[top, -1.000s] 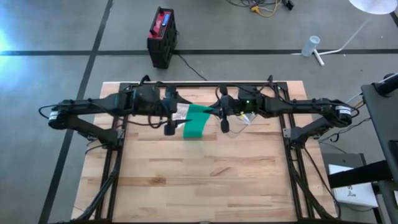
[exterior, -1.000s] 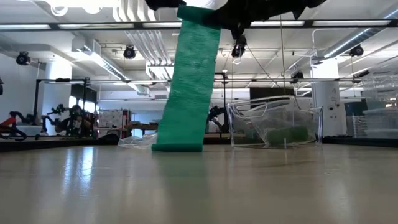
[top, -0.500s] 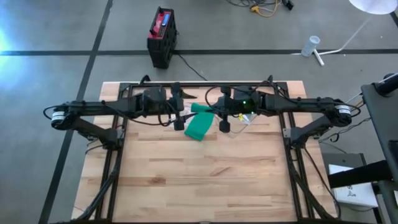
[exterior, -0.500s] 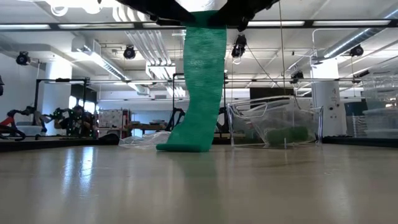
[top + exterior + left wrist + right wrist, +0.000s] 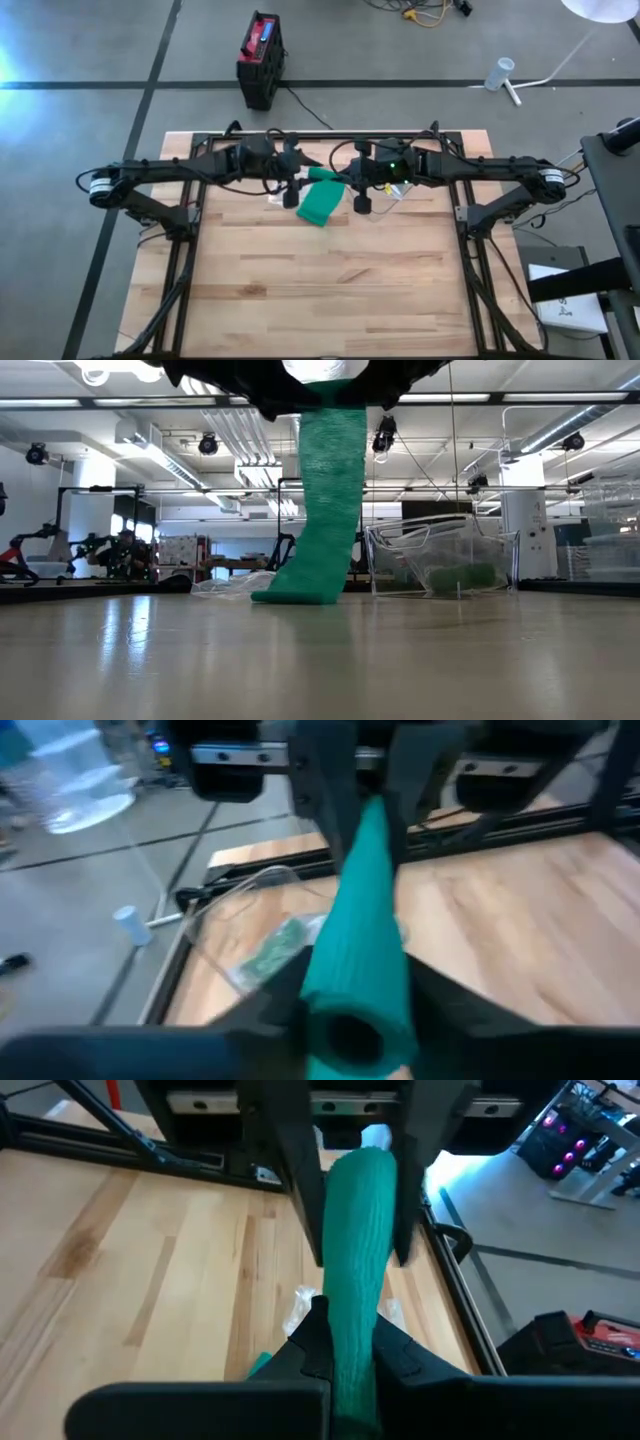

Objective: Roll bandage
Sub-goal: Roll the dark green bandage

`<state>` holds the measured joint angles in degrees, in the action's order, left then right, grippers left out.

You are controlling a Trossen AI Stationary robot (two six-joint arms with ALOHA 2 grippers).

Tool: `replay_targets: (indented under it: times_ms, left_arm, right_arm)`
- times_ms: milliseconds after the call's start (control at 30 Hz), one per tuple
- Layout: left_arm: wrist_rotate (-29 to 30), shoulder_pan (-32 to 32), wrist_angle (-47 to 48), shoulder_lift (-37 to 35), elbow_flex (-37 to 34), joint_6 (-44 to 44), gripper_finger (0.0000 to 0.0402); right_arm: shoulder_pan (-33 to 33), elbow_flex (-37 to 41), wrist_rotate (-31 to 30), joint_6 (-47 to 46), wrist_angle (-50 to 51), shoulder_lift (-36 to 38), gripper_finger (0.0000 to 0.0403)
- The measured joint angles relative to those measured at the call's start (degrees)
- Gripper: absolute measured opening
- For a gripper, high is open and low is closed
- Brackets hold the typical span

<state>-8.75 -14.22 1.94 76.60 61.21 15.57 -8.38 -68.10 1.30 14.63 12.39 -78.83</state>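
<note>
Bandage: green bandage roll (image 5: 322, 175) spans between both pincers, tail (image 5: 322, 510) hanging to wooden table (image 5: 320, 290).
Left gripper (image 5: 291, 180): closing on roll's end.
Right gripper (image 5: 358, 184): clamped on bandage close by.

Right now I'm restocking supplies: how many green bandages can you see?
1 for sure: the green bandage held in the air between the left claw and right claw, its tail touching the table. Something green lies in the clear container; unclear.

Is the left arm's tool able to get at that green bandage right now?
Yes, it seems so. The left tool is already at one end of the green bandage, the right tool close beside it, and nothing stands between them.
</note>
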Motion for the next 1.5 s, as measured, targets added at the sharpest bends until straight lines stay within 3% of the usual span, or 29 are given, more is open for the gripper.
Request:
replay_targets:
  times_ms: [100, 167, 333, 467, 667, 900, 1033, 1233, 1500]
  left_arm:
    - [-2.82, -0.41, 0.06, 0.0, 0.0, -0.52, 0.0044]
    - [-2.86, -0.41, 0.06, 0.0, 0.0, -1.17, 0.0016]
    - [-2.74, -0.41, 0.9, -0.75, 0.0, -1.75, 0.0029]
    - [-2.59, -0.4, 1.98, -2.82, -0.09, -2.77, 0.001]
    - [-2.08, -0.44, -3.31, -6.64, -3.96, -5.8, 0.0012]
    - [-2.93, -0.44, -16.3, -10.22, -13.68, -9.36, 0.001]
    - [-4.47, -0.44, -22.16, -12.23, -17.7, -11.7, 0.001]
    - [-5.35, -0.41, -22.92, -14.14, -18.99, -11.87, 0.001]
    - [-5.44, -0.41, -22.86, -15.2, -19.02, -11.87, 0.0009]
  right_arm:
    - [0.0, 0.0, 0.0, -0.02, 0.36, 0.02, 0.0013]
    - [0.0, -0.08, 0.0, -0.33, 0.55, 0.02, 0.0024]
    - [0.69, -2.19, 0.0, -1.52, 2.04, 0.23, 0.0072]
    - [2.57, -6.15, -0.88, 1.19, 6.52, 1.68, 0.0121]
    - [6.57, -8.36, -12.39, 6.6, 6.46, 2.32, 0.0172]
    - [10.84, -7.37, -21.72, 13.62, 0.9, 0.44, 0.018]
    - [11.72, -7.39, -22.32, 15.6, -1.12, -0.83, 0.0181]
    - [11.93, -8.95, -22.84, 21.07, -4.63, -3.12, 0.0181]
    - [11.89, -12.44, -22.18, 21.29, -4.56, -4.57, 0.0181]
